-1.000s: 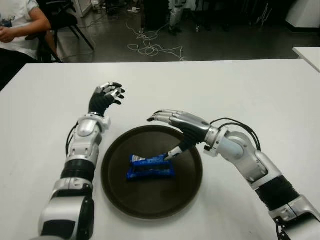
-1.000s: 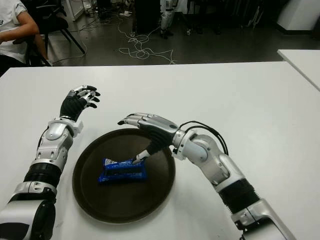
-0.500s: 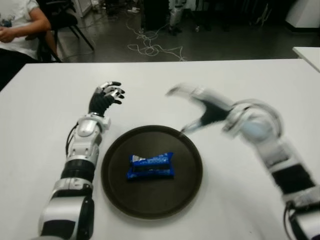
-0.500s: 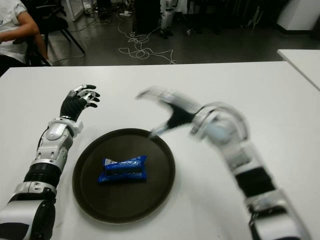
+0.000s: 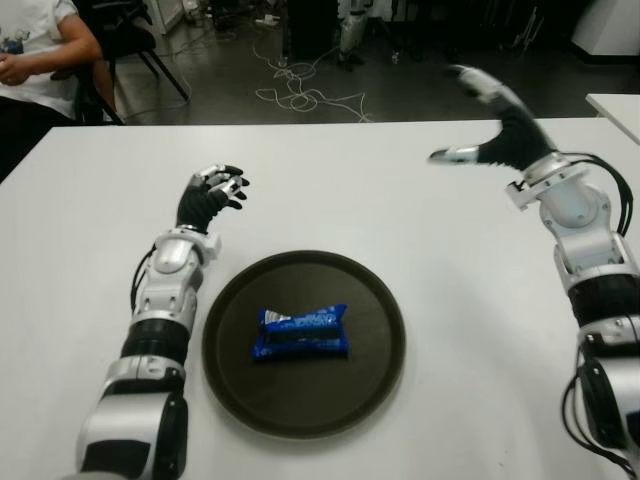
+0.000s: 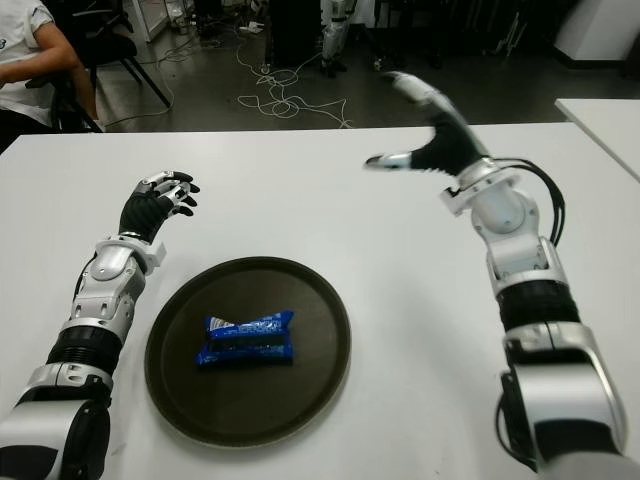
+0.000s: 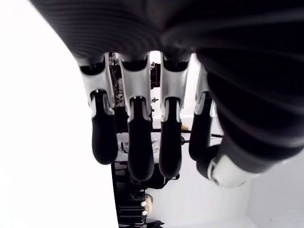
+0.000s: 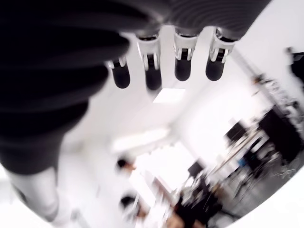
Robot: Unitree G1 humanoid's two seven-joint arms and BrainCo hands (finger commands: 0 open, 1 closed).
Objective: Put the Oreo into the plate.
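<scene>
With the blue foil-wrapped Oreo pack (image 5: 301, 333) lying in the round dark-brown plate (image 5: 380, 300), little can fail unless the raised, empty, open-fingered right robot hand (image 5: 487, 125) swings low and clips the plate; the left robot hand (image 5: 210, 196), fingers loosely curled on nothing, shows far-left of it.

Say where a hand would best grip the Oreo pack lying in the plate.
Probably across the middle of the Oreo pack, pinching its two long edges from above. It lies flat and lengthwise left to right inside the dark plate, whose raised rim hinders a sideways approach.

Beyond the table (image 5: 400, 180), a seated person (image 5: 35, 45) is cut off by the edge; the room past the right hand's fingers (image 8: 183, 66) is blurred.
</scene>
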